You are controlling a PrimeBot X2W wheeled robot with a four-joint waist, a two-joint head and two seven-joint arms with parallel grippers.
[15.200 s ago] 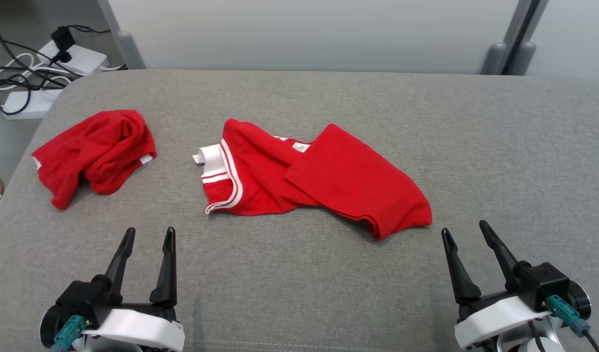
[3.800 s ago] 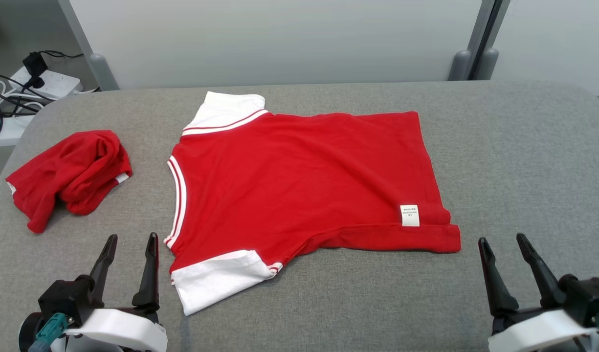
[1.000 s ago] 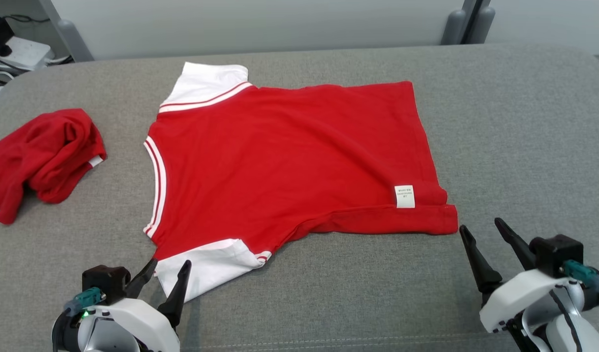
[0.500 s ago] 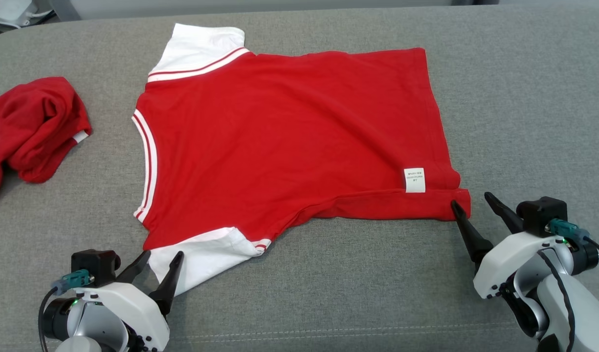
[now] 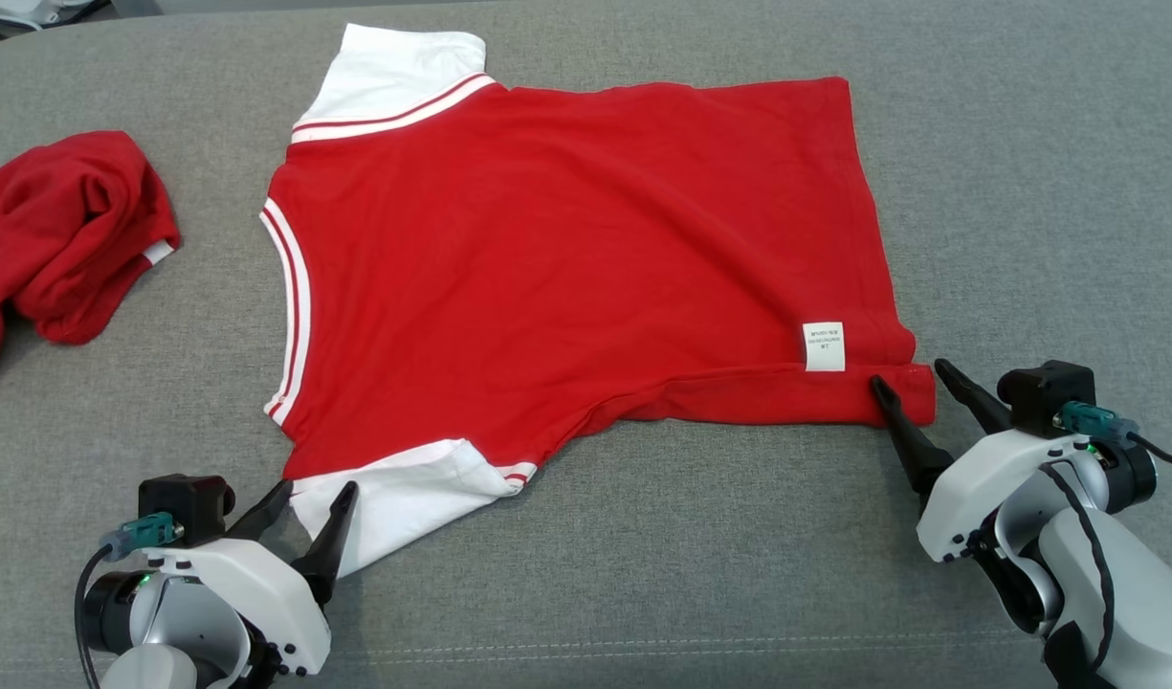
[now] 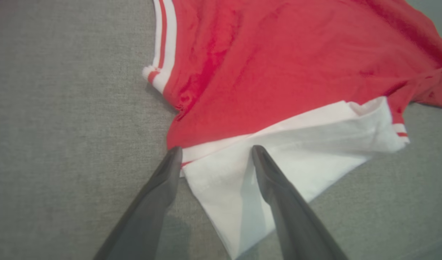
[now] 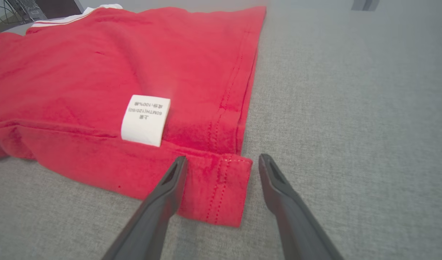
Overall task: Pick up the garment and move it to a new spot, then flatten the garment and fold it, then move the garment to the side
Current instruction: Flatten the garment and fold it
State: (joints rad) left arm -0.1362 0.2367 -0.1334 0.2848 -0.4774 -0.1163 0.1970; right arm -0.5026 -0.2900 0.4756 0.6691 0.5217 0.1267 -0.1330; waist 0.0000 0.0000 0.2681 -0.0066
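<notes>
Grey fabric covers the table (image 5: 1026,191), and the red garment (image 5: 566,258) lies spread flat on it, ahead of both pairs of fingers. Flattening looks done, so the fold appears to be the step in hand. The left fingers (image 6: 159,195) stand released and grip nothing; they straddle the near white sleeve (image 6: 296,151), with one tip at its edge. The right fingers (image 7: 163,206) are likewise apart, with the hem corner (image 7: 221,187) lying between them and the white label (image 7: 145,121) just beyond their left tip. Next, each pair likely needs to drop, pinch its piece of cloth and carry it across the body. Whether any tip touches cloth cannot be told. A crumpled second red garment (image 5: 64,239) lies well off to the left, cut off by the frame edge.
</notes>
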